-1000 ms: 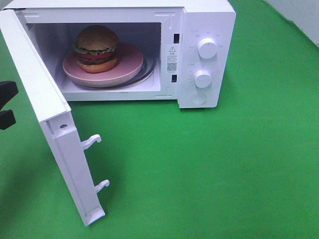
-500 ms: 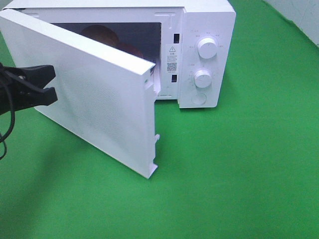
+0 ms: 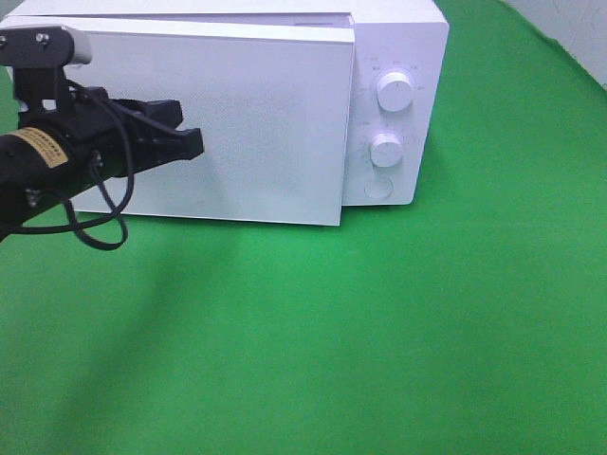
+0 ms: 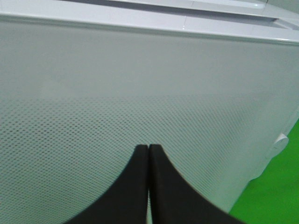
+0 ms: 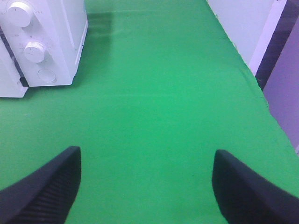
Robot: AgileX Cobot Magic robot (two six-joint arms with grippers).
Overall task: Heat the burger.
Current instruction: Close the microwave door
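Where left pincer (image 3: 197, 141) meets door (image 3: 270, 114), white panel (image 3: 379, 332)

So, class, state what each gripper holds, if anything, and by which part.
Nothing is held. The left gripper is shut on nothing, its tips at the microwave door; the right gripper is open and empty above the green cloth.

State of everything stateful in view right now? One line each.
microwave door, almost shut; a thin gap shows at its latch side
left gripper, shut, empty, fingers together at the door face
right gripper, open, empty, over the green cloth
upper knob, setting unreadable
lower knob, setting unreadable
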